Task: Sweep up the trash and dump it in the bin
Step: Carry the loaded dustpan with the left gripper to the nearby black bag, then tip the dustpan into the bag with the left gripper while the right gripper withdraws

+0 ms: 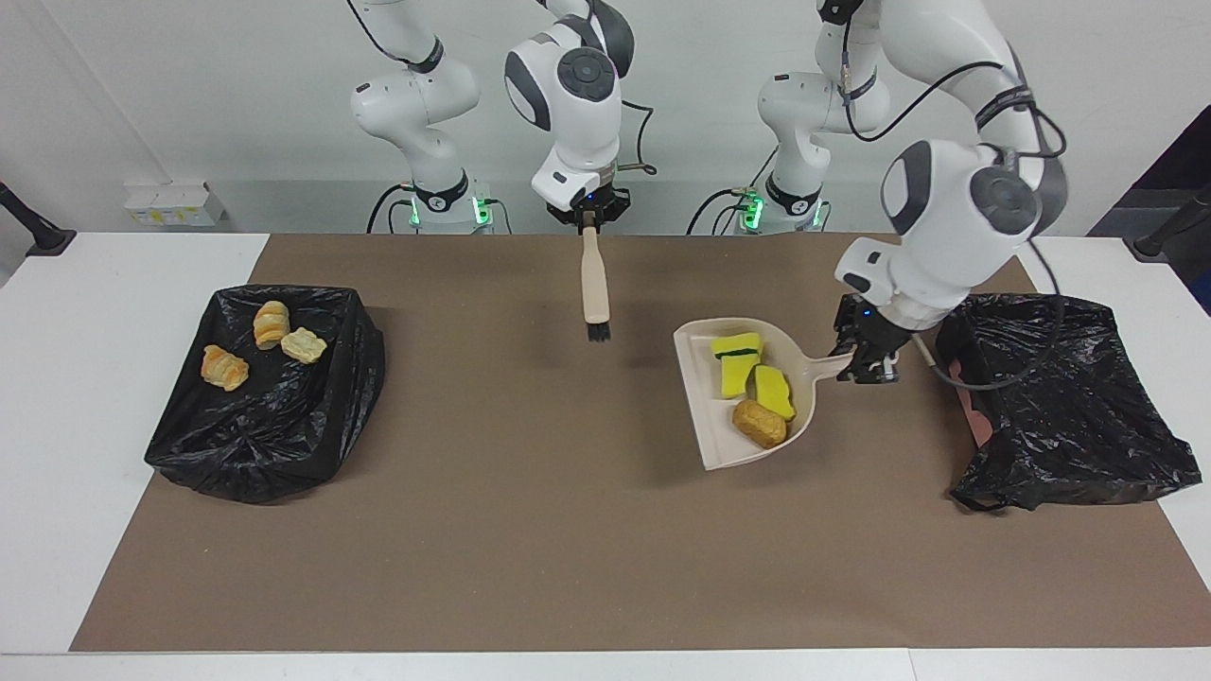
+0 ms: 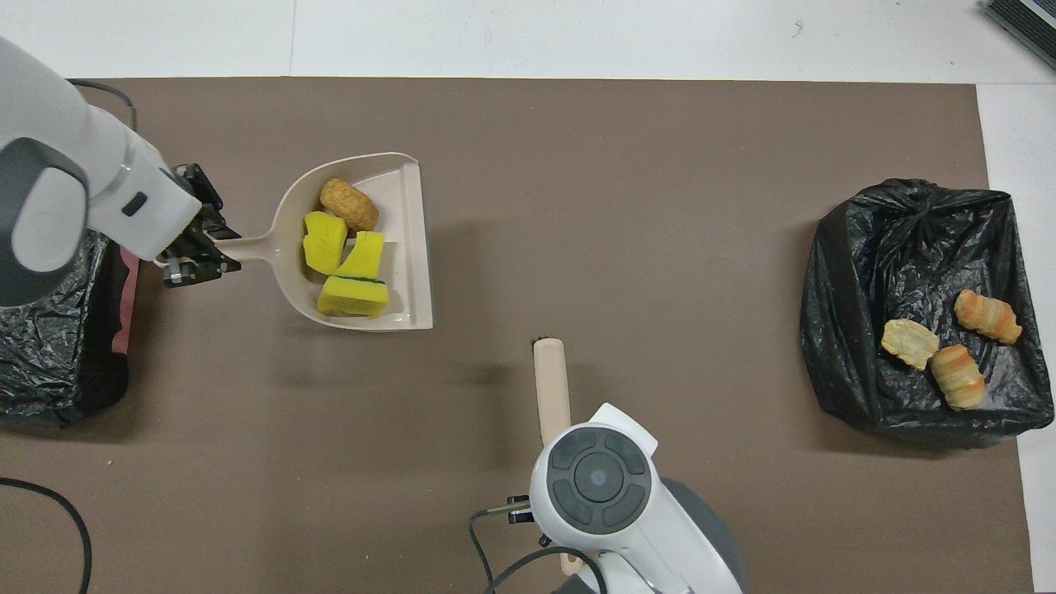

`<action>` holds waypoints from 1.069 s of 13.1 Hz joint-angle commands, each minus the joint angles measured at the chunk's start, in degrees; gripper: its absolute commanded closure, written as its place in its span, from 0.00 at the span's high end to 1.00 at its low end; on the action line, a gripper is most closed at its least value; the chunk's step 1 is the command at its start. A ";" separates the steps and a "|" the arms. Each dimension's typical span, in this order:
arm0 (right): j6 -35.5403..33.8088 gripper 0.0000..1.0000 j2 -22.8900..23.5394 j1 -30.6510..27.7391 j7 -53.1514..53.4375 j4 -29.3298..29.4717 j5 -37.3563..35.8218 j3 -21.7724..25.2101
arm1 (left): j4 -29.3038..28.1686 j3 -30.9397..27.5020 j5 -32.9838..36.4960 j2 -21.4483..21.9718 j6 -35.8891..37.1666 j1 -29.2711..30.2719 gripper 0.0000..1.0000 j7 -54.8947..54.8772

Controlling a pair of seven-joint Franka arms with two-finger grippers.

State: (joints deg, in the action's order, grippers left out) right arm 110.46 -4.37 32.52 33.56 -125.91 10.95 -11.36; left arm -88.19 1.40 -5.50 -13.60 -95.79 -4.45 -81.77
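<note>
My left pincer (image 1: 863, 364) clamps the dustpan (image 1: 738, 416) handle; light, loose trash (image 1: 757, 392) may slide, so I keep it level. Right pincer (image 1: 588, 216) holds the brush (image 1: 594, 288).

Brown mat (image 1: 568, 530) across a white table (image 1: 114, 274) (wall socket box (image 1: 170, 204) near the right arm's end).

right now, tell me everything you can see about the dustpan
The dustpan is beige, plastic-looking, with a flat floor, a raised curved back wall and a short handle. The left end effector is shut on that handle and holds the pan raised over the brown mat, roughly level, beside the black-bagged bin at the left arm's end of the table. Its straight open lip points toward the table's middle. Inside lie three yellow sponge wedges, one green-backed, and a brown nugget.
</note>
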 commanded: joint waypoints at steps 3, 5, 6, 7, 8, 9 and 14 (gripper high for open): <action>10.00 0.00 5.67 4.20 8.51 -2.77 1.09 -0.16 | 1.88 0.00 0.22 -0.55 2.28 8.74 0.00 -15.14; 11.53 0.07 6.83 4.39 8.72 -3.03 1.09 -0.16 | 1.88 0.09 0.57 -0.46 1.84 13.13 0.00 -21.12; 11.88 0.12 6.74 4.30 8.28 -3.81 1.09 -0.16 | 1.88 0.18 1.79 -0.46 1.66 15.07 0.00 -23.24; 12.58 0.14 6.66 4.48 7.58 -4.86 1.01 -0.16 | 1.97 0.09 3.37 -0.46 1.31 16.74 0.00 -24.74; 13.02 0.15 6.66 4.91 7.14 -5.31 1.01 -0.16 | 2.40 0.09 4.69 -0.46 1.22 18.41 0.00 -25.54; 12.85 0.20 6.66 5.00 7.13 -5.40 1.01 -0.16 | 2.76 0.27 6.62 -0.46 0.70 20.08 0.00 -26.07; 12.06 1.00 6.74 5.27 6.96 -3.04 -0.31 -0.16 | 2.76 0.27 14.45 -0.46 -8.50 27.91 0.00 -28.79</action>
State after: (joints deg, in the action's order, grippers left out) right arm 121.98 3.32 37.95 41.36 -129.42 10.94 -11.40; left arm -86.48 0.90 6.63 -13.71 -100.81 21.09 -108.28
